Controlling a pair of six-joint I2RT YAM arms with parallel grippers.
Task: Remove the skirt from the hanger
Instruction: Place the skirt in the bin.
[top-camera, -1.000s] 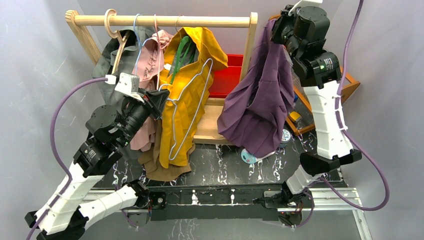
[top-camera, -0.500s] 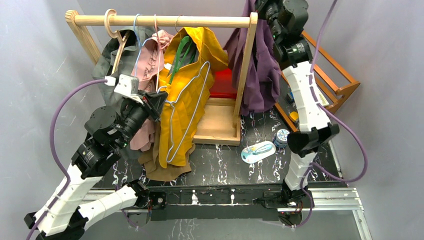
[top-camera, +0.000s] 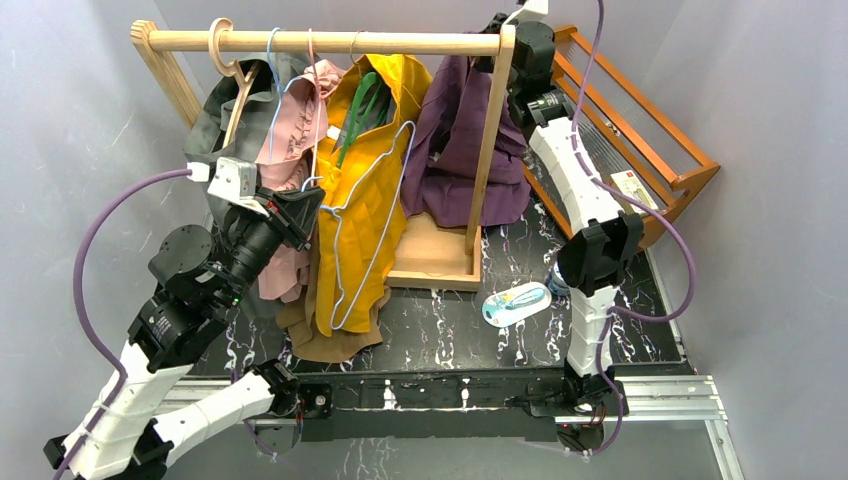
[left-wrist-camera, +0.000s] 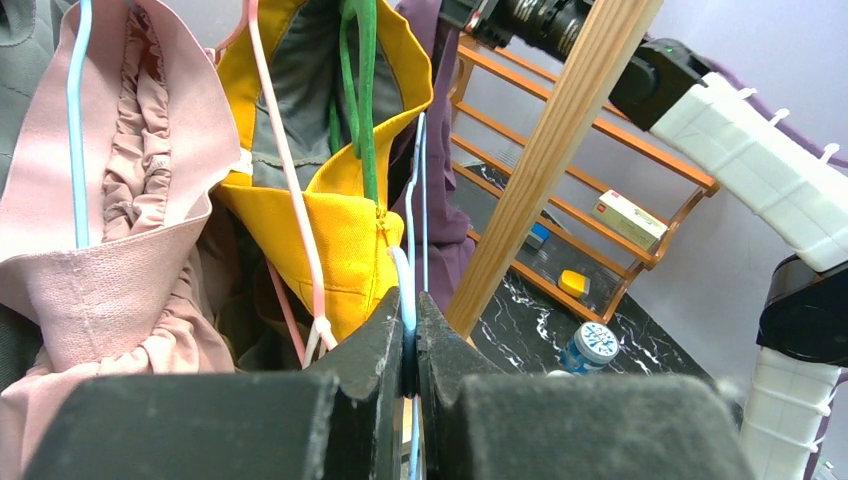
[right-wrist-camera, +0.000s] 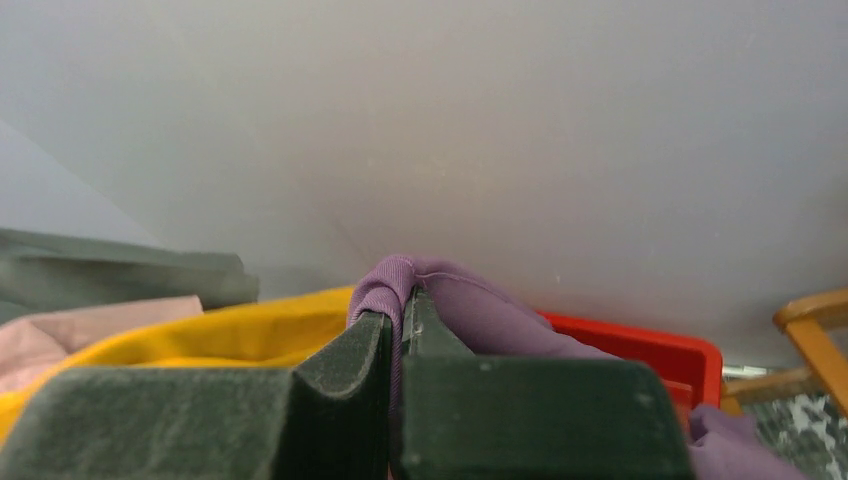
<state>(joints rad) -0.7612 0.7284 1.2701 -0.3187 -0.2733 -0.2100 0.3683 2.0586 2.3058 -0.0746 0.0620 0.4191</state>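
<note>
Skirt off hanger; both grips closed.
My left gripper (left-wrist-camera: 410, 335) pinches the hanger (left-wrist-camera: 405, 288) wire below the rail (top-camera: 400, 42). My right gripper (right-wrist-camera: 398, 322) pinches the skirt (top-camera: 458, 150), which is draped at the rail's right end, apart from the hanger.

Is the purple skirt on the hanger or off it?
Off. The skirt hangs from the right end effector, and the blue hanger pinched in the left end effector is bare wire.
</note>
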